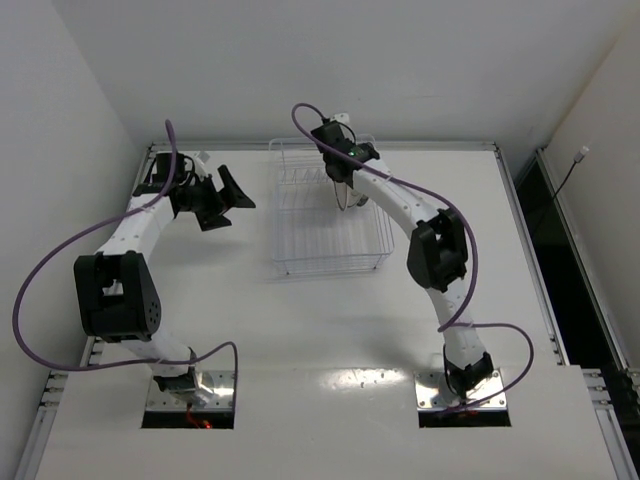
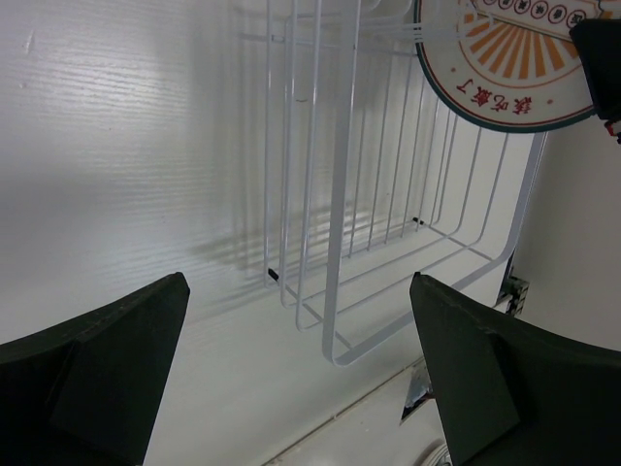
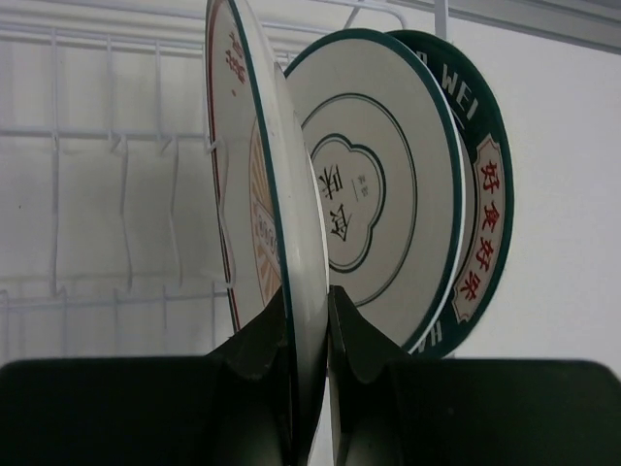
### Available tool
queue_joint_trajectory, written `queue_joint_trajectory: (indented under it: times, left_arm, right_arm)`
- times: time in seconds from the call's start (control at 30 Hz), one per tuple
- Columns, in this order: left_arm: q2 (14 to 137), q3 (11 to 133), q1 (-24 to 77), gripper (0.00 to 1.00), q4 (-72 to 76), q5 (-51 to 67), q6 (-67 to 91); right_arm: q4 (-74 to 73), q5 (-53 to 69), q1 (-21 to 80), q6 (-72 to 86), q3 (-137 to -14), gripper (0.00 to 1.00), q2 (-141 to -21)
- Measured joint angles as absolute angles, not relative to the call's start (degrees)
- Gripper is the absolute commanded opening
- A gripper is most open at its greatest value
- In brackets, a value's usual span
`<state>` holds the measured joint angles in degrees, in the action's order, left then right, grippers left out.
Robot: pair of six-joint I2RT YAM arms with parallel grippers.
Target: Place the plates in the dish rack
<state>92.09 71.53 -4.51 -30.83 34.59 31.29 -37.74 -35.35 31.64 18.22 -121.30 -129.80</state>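
Observation:
My right gripper (image 3: 310, 301) is shut on the rim of a white plate with an orange sunburst centre (image 3: 277, 194). It holds the plate on edge over the far part of the dish rack (image 1: 300, 268). Two more plates stand upright just behind it, one with a small grey centre motif (image 3: 388, 184) and one with a dark teal rim (image 3: 490, 194). The left wrist view shows the sunburst plate (image 2: 505, 68) at the top right, above the rack's wires (image 2: 335, 194). My left gripper (image 2: 298, 283) hangs open and empty to the left of the rack (image 1: 232, 200).
The rack's white wire tines (image 3: 126, 194) rise to the left of the held plate. The back wall runs close behind the rack. A mounting cut-out (image 2: 514, 291) in the table shows beyond the rack's corner. White tabletop (image 1: 330, 340) lies between the rack and the arm bases.

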Motion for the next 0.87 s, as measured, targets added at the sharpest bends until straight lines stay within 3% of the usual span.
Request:
queue_joint_trajectory:
  times: [0.07, 0.17, 0.2, 0.43, 0.5, 0.7, 0.87]
  left_arm:
    - [92.1, 71.5, -4.5, 0.98, -30.8, 34.7, 31.3]
    - [92.2, 71.5, -4.5, 0.98, -30.8, 34.9, 31.2]
    - [92.3, 71.5, -4.5, 0.98, -30.8, 35.0, 31.1]
    - [93.3, 72.2, -4.5, 0.98, -31.0, 35.2, 31.0]
    - [94.2, 72.9, -4.5, 0.98, -30.9, 35.2, 31.0]
    - [95.4, 72.9, -4.6, 0.98, -27.8, 38.9, 31.3]
    - [95.5, 72.7, -4.6, 0.98, -23.0, 43.9, 32.0]
  right_arm:
    - [-37.9, -36.2, 31.9, 18.4, -122.8, 0.01, -131.3]
    - [-39.0, -35.6, 31.6, 19.0, -124.3, 0.23, -132.1]
    - [-39.3, -35.1, 31.4, 19.4, -124.4, 0.39, -132.1]
    - [-43.9, -29.1, 30.1, 21.8, -123.0, 0.95, -128.1]
    - [-46.2, -27.1, 29.9, 22.3, -121.5, 1.00, -123.8]
    - [-52.1, -15.7, 26.6, 22.5, -119.6, 1.00, -107.7]
    - [-51.9, -8.4, 23.1, 21.9, -105.6, 1.00, -89.2]
